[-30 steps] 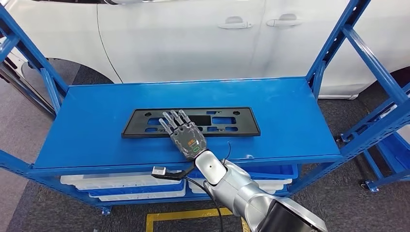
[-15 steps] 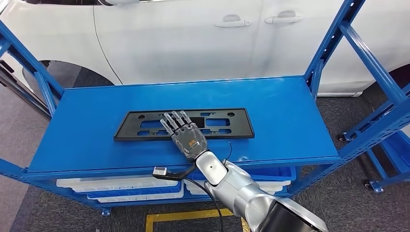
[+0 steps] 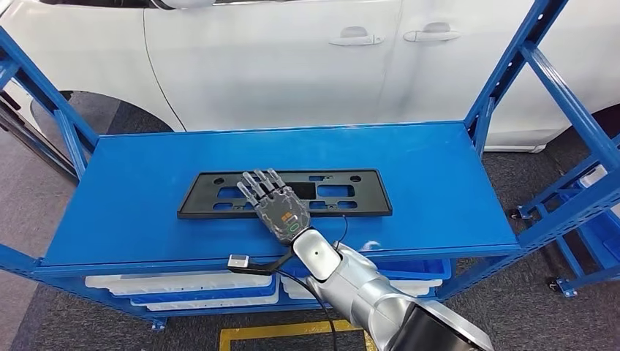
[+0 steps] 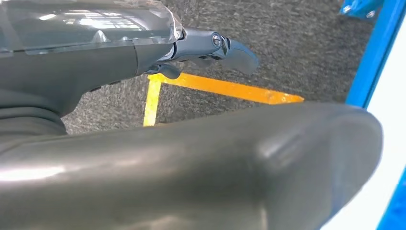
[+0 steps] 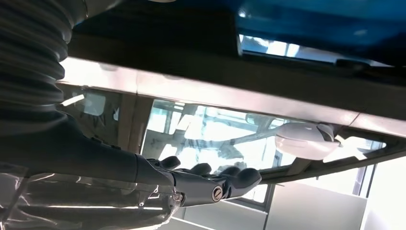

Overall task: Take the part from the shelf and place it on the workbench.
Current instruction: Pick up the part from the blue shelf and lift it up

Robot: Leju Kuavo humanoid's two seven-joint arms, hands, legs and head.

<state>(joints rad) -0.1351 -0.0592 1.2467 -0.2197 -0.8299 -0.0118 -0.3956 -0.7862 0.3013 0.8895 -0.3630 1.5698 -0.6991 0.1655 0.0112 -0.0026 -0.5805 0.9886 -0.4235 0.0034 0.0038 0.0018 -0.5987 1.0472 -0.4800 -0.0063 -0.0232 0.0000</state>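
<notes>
A flat black plate-shaped part (image 3: 351, 194) with several cut-outs lies lengthwise in the middle of the blue shelf top (image 3: 439, 175). My right hand (image 3: 276, 206) is held in the air above the part's front edge left of its middle, fingers stretched and spread, gripping nothing. The right wrist view shows those fingers (image 5: 215, 184) straight, with a reflection of a car window beyond them. My left hand (image 4: 95, 48) hangs low above the floor, a finger (image 4: 234, 52) sticking out straight with nothing in it.
A white car (image 3: 292, 58) stands close behind the shelf. Blue uprights (image 3: 504, 80) rise at both ends. White and blue bins (image 3: 183, 287) sit on the tier below. Yellow floor tape (image 3: 278, 329) marks the grey carpet in front; another blue rack (image 3: 585, 219) stands right.
The whole picture has shifted slightly, so the camera moved. My right hand stays in the air above the part, which keeps its place on the shelf.
</notes>
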